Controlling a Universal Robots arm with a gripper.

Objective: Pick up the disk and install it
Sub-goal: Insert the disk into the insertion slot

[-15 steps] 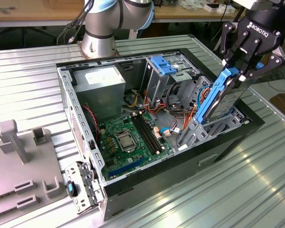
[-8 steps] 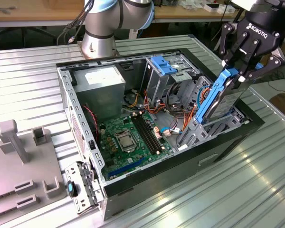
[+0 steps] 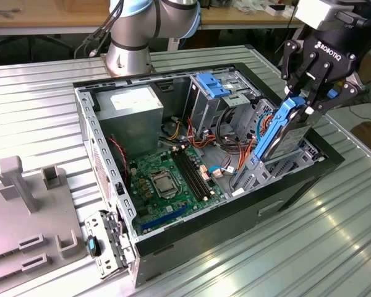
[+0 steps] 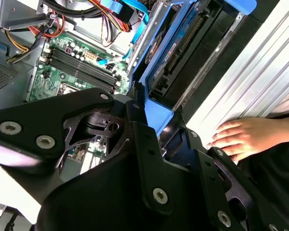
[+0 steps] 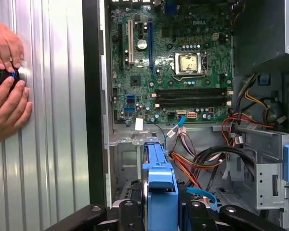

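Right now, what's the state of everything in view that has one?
computer case, on its side, panel off, open
disk, gripped by its blue frame, tilted, low end inside the case, not seated
tool, shut on the disk
processor socket, filled, no cooler
hands, holding a black device beside the case

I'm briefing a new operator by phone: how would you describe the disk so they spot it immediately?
Find the open computer case. At its edge on the exterior view's right, the gripper clasps the disk: a flat grey slab edged in blue, tilted, unlike the flat-lying green circuit board.
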